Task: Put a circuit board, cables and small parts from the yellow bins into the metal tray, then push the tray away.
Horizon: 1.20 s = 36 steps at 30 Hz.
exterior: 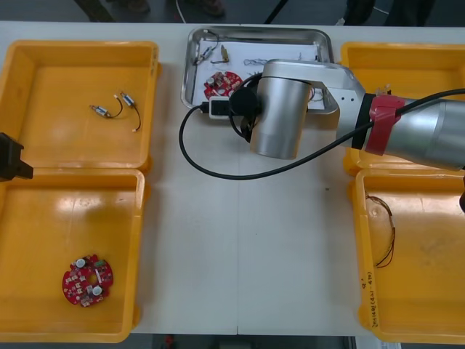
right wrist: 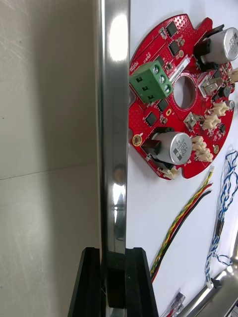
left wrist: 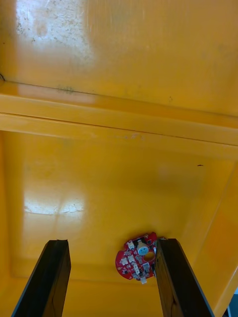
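Altogether on the table (exterior: 240, 240): four yellow bins (exterior: 58, 80), two a side; two round red circuit boards (exterior: 87, 280); one metal tray (exterior: 190, 65). At the left edge, left hand (left wrist: 111, 242): hovers over the near-left bin (left wrist: 99, 173), fingers (left wrist: 54, 277) spread wide, grips nothing, well clear of the first board (left wrist: 138, 257) on the bin floor. In the far-left bin (exterior: 43, 131), two small metal parts (exterior: 100, 110) with black leads. Across in the tray, the second board (right wrist: 183, 94), one red and yellow cable (right wrist: 183, 218), one blue and white cable (right wrist: 223, 198). Printing on that board partly readable. Right hand (right wrist: 113, 257): pinches the tray's rim between both fingers, close to the board. In the near-right bin (exterior: 429, 276), one thin cable (exterior: 389, 233); a handwritten label (exterior: 370, 305) on its rim, illegible.
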{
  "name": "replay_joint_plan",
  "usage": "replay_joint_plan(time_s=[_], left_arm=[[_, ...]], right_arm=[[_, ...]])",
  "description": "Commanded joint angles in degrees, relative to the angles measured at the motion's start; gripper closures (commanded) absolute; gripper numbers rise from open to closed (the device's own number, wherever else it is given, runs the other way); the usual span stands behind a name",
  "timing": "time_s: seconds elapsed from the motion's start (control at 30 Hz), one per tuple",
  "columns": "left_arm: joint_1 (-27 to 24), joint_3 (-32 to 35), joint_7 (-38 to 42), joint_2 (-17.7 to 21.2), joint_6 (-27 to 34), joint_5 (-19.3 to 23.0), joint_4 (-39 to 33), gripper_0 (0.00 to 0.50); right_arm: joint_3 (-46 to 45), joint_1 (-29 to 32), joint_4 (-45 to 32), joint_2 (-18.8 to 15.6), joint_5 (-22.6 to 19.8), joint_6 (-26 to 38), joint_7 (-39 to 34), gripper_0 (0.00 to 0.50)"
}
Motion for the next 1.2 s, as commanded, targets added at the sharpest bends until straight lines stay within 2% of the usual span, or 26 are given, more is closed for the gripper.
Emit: replay_joint_plan(time_s=[0.03,0.6,0.73,1.07,1.1,1.13,1.17,1.2], left_arm=[[0.8,1.4,-5.2,2.8,0.3,0.5,-1.7,0.0],[0.8,1.4,-5.2,2.8,0.3,0.5,-1.7,0.0],[0.8,1.4,-5.2,2.8,0.3,0.5,-1.7,0.0],[0.8,1.4,-5.2,2.8,0.3,0.5,-1.7,0.0],[0.8,1.4,-5.2,2.8,0.3,0.5,-1.7,0.0],[0.8,1.4,-5.2,2.8,0.3,0.5,-1.7,0.0],[0.8,1.4,-5.2,2.8,0.3,0.5,-1.7,0.0],[0.8,1.4,-5.2,2.8,0.3,0.5,-1.7,0.0]], right_arm=[[-0.1,-3.4,-0.3,1.2,0.6,-0.4,2.6,0.5],[0.1,-3.4,1.7,3.3,0.4,-1.0,2.7,0.5],[0.1,-3.4,3.5,3.8,0.4,-3.0,3.0,0.5],[0.1,-3.4,4.4,3.7,-1.0,-3.4,3.7,0.5],[0.1,-3.4,4.4,3.7,-1.0,-3.3,3.7,0.382],[0.1,-3.4,4.5,3.7,-1.0,-3.4,3.7,0.227],[0.1,-3.4,4.5,3.7,-1.0,-3.3,3.7,0.144],[0.1,-3.4,4.6,3.7,-1.0,-3.3,3.8,0.0]])
